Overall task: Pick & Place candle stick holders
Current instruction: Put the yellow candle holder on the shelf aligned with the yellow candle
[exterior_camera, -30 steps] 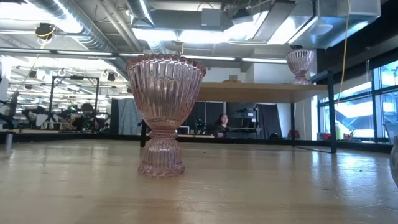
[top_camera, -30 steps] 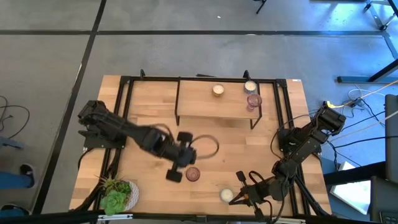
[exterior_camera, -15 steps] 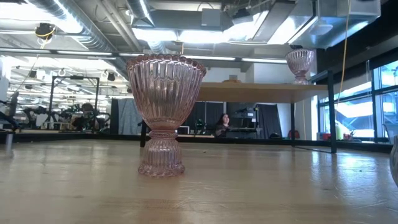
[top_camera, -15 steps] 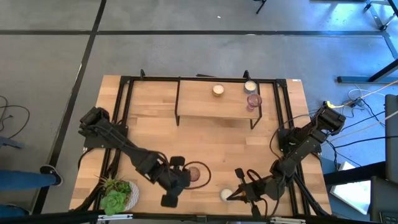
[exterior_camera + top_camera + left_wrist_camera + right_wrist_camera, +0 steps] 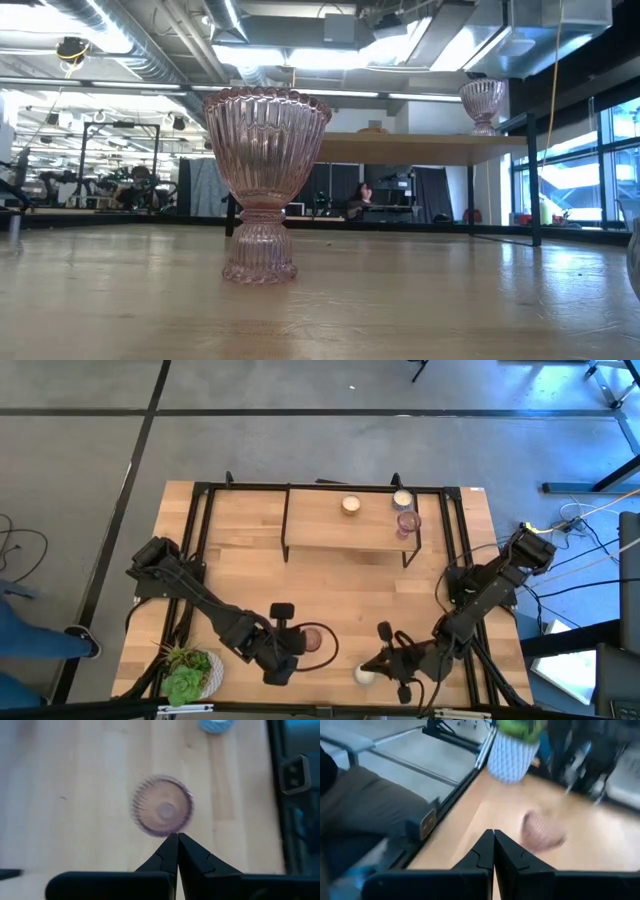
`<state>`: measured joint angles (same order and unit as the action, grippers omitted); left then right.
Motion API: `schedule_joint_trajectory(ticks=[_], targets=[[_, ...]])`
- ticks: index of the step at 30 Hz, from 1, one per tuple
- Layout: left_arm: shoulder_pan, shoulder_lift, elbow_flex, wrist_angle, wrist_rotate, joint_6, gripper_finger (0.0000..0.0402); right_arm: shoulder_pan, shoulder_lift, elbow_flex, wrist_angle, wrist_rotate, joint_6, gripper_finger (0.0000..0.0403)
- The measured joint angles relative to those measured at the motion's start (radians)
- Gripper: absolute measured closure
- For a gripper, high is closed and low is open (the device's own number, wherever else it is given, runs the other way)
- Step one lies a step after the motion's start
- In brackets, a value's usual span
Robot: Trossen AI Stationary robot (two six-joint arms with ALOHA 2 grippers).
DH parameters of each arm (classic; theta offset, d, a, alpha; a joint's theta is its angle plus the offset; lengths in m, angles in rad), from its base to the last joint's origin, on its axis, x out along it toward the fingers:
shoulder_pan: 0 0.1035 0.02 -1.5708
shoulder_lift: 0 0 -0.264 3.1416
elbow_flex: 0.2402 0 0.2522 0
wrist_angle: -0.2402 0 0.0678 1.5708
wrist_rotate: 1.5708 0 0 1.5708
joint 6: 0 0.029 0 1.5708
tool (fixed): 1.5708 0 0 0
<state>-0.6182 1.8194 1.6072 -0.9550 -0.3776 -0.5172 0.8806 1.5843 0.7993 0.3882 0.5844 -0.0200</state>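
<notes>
The wooden table [image 5: 330,575] fills the middle of the high view, with a black frame around its edges and a raised wooden shelf [image 5: 350,523] at its far side. The left arm [image 5: 200,595] reaches from the table's left edge toward the near middle, and the right arm [image 5: 485,595] folds down from the right edge toward the near side. A leafy plant in a white pot [image 5: 188,672] sits at the near left corner. The left gripper [image 5: 177,842] has its fingers pressed together, holding nothing, and points at a pink candle holder [image 5: 312,640] that stands upright on the table just beyond the fingertips (the low view shows the same ribbed pink cup [image 5: 264,180] up close, standing free). The right gripper [image 5: 493,836] is likewise closed and empty, well up over the near edge, near a cream candle holder [image 5: 364,674] on the table, not touching that cup. On the shelf stand three more holders: a cream one [image 5: 351,505] near the middle, another cream one [image 5: 402,499] toward the right end, and a pink one [image 5: 407,521] just in front of it.
</notes>
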Motion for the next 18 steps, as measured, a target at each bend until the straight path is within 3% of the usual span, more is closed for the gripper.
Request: schedule_joint_trajectory(ticks=[3,6,8,12,18], targets=[[-0.003,0.0,-0.001,0.002,-0.071,0.018,0.0398,0.001,-0.065,0.126,-0.228,0.053,-0.086,0.0398],[-0.014,0.001,-0.02,0.012,-0.14,0.037,0.04,0.001,-0.086,0.311,-0.597,0.152,-0.03,0.0398],[-0.02,0.001,-0.038,0.015,-0.17,0.048,0.04,-0.001,-0.085,0.436,-0.792,0.151,0.021,0.0397],[-0.03,0.001,-0.08,0.016,-0.21,0.043,0.0398,0.01,-0.062,0.584,-0.971,0.057,0.035,0.0397],[-0.047,0.001,-0.166,0.034,-0.232,-0.02,0.0398,0.052,-0.005,0.641,-1.075,-0.037,0.151,0.0379]])
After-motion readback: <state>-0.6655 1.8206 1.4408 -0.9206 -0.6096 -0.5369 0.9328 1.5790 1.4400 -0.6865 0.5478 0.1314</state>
